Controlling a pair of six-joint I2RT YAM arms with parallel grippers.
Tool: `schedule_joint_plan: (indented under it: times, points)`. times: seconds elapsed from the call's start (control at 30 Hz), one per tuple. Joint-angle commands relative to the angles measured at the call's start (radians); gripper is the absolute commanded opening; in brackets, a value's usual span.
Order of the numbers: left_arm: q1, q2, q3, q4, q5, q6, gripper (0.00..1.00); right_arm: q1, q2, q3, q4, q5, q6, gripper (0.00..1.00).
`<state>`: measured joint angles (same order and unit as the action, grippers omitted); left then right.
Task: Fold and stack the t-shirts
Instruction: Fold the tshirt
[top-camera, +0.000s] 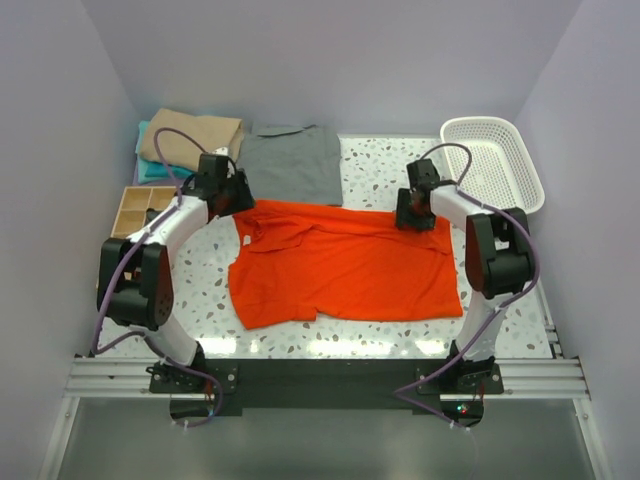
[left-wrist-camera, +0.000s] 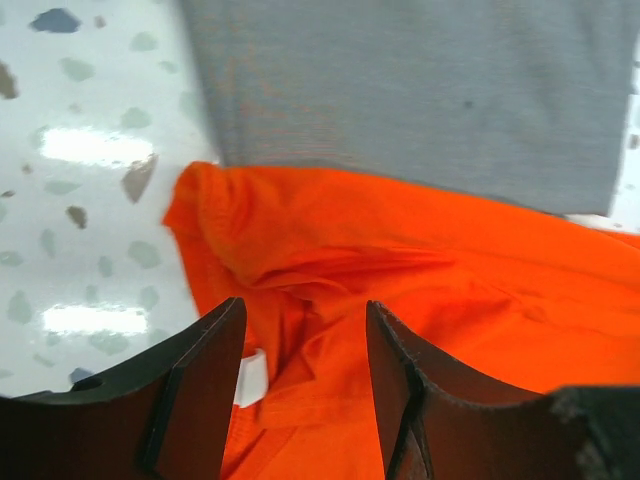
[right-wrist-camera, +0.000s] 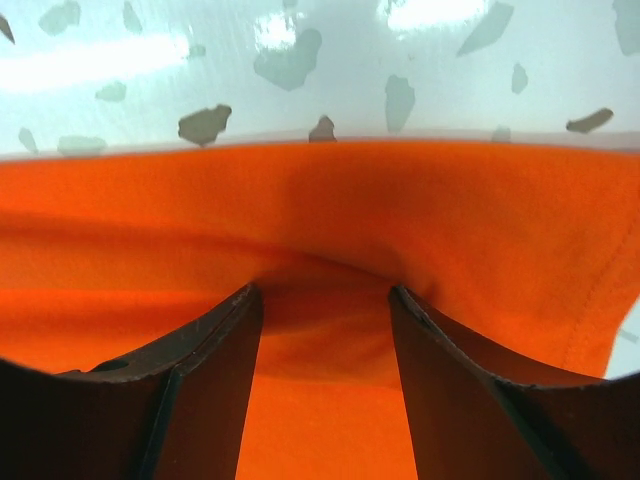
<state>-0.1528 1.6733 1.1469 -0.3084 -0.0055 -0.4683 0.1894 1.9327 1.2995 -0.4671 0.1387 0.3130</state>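
**Two open claws on the far edge of the orange-red shirt**

The orange-red t-shirt (top-camera: 345, 265) lies spread out in the middle of the speckled table (top-camera: 380, 170), just past the two arm bases. Its collar is at the left.

The left claw (left-wrist-camera: 305, 310) is over the shirt's far left corner, by the collar. Its fingers stand apart, and wrinkled orange cloth shows in the gap. The right claw (right-wrist-camera: 325, 290) is at the shirt's far right edge. Its fingers stand apart too, with the tips down on the cloth.

Just past the far edge lies the grey t-shirt (top-camera: 292, 163), flat and touching the orange one.

At the left sits a wooden tray (top-camera: 147, 207). Behind it, a folded tan t-shirt (top-camera: 192, 138) lies on a folded teal t-shirt (top-camera: 152, 172). Far right sits a white mesh basket (top-camera: 520, 160).
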Motion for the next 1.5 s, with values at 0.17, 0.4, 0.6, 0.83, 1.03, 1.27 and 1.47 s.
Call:
schedule_joint_plan:
  times: [0.17,0.4,0.6,0.83,1.03,1.27,1.47]
  points:
    - [-0.051,-0.012,-0.035,0.172,0.289,-0.03,0.56,0.012,-0.186,-0.036,-0.057,-0.079,-0.066,0.59]
    - [-0.117,0.107,-0.001,0.155,0.289,-0.021,0.56,0.016,-0.14,-0.075,-0.082,-0.073,-0.061,0.59]
    - [-0.125,0.164,-0.001,0.131,0.192,-0.021,0.56,0.018,-0.066,-0.068,-0.07,-0.051,-0.038,0.6]
    - [-0.125,0.187,0.019,-0.053,-0.028,0.02,0.57,0.016,0.051,0.018,-0.122,0.042,-0.022,0.61]
    - [-0.123,0.115,-0.087,-0.096,-0.051,0.022,0.57,0.013,0.038,0.0,-0.123,0.087,-0.009,0.61]
    - [-0.123,0.0,-0.112,-0.106,-0.022,0.053,0.58,0.01,-0.003,-0.029,-0.107,0.049,-0.026,0.61]
    - [-0.126,-0.113,-0.055,-0.045,0.156,0.046,0.58,0.021,-0.182,-0.063,-0.09,-0.08,-0.051,0.62]
